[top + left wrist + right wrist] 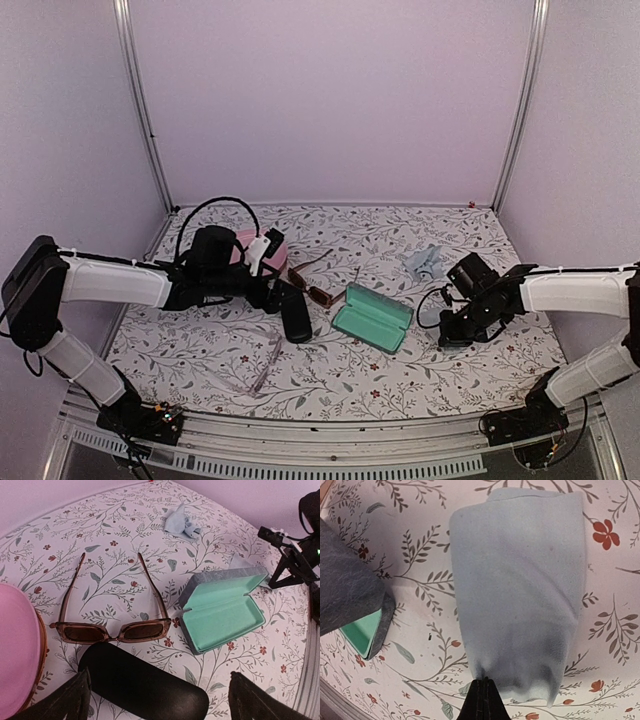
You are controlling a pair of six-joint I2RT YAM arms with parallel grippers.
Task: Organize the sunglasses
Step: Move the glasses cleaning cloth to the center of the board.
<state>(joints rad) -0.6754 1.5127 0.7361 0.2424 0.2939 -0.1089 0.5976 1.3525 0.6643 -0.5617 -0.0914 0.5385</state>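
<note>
Where the flowery bench (200,350) comes closest to the arms, the thin see-through glasses (265,365) lie apart from both pincers, faint and hard to make out. The left pincer (160,702) is spread wide above the long black hard case (145,682). The reddish-brown sunglasses with dark lenses (112,630) lie just past the case, arms unfolded. The right pincer (483,695) is pressed together, pinching the edge of a folded pale blue cloth (520,590). Its camera cuts off most of the open green-lined case (222,615).

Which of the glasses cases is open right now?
The grey case with mint-green lining, lid raised, beside the brown sunglasses; the black hard case lies shut.
</note>
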